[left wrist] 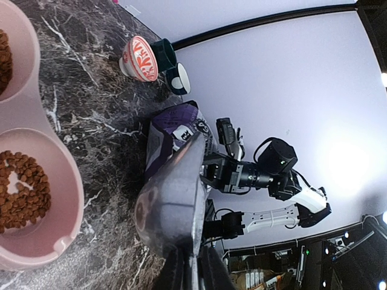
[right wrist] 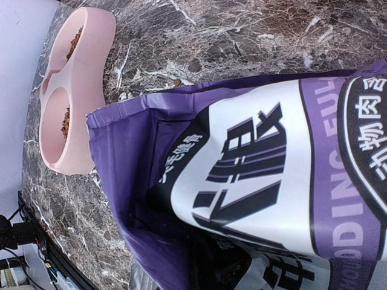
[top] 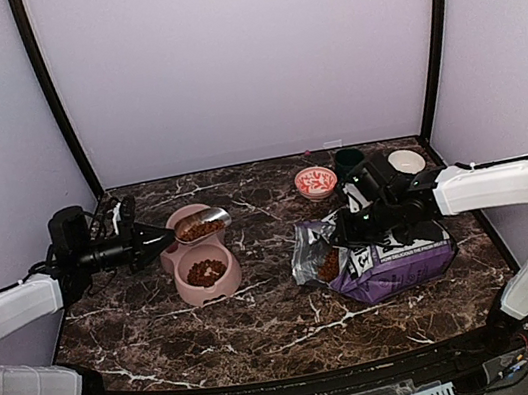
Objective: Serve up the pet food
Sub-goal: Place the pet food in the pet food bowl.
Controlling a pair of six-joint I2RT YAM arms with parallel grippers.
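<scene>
Left hand [top: 163,239]: pinching the handle of a metal scoop [top: 209,217] above the far cup of the pink bowl [top: 187,291].
Right hand [top: 355,226]: pressed together at the purple bag [top: 397,264], near its open end.
Pet food [top: 205,271]: in both bowl cups, with more in the bag's mouth.

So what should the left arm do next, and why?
Probably roll the left gripper further to empty the silver metal scoop: it is tilted sideways over the far well of the pink plastic double bowl, and the reddish-brown kibble pellets left inside are visible.
</scene>
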